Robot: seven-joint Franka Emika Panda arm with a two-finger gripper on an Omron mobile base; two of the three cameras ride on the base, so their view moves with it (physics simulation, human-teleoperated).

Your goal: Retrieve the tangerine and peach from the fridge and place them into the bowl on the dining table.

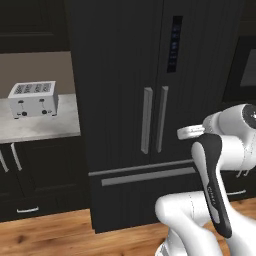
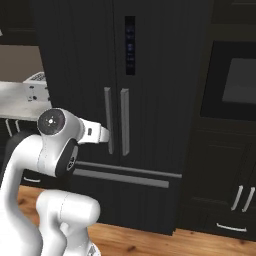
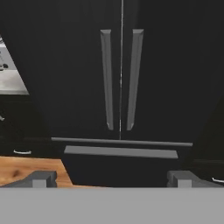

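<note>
A white robot arm faces the closed fridge (image 1: 150,100) in a dark kitchen, its gripper (image 3: 111,177) standing wide with nothing between the two dark fingertips (image 3: 41,178) that rise at the bottom of the hand view. Straight ahead of the gripper and well apart from it, both black French doors are shut, their two grey vertical handles (image 3: 120,78) side by side at the centre seam. Below the handles and nearer the gripper's level runs the long grey bar of the bottom drawer (image 3: 120,152), also closed. A dark control panel (image 1: 174,44) with small blue lights sits high on the door, above and beyond the gripper. Off to the gripper's left, a white toaster (image 1: 33,98) rests on a pale counter (image 1: 40,127) over dark cabinets (image 1: 30,185). To the gripper's right, a built-in oven (image 2: 232,82) is set in dark cabinetry. Wood flooring (image 1: 50,235) lies beneath.
</note>
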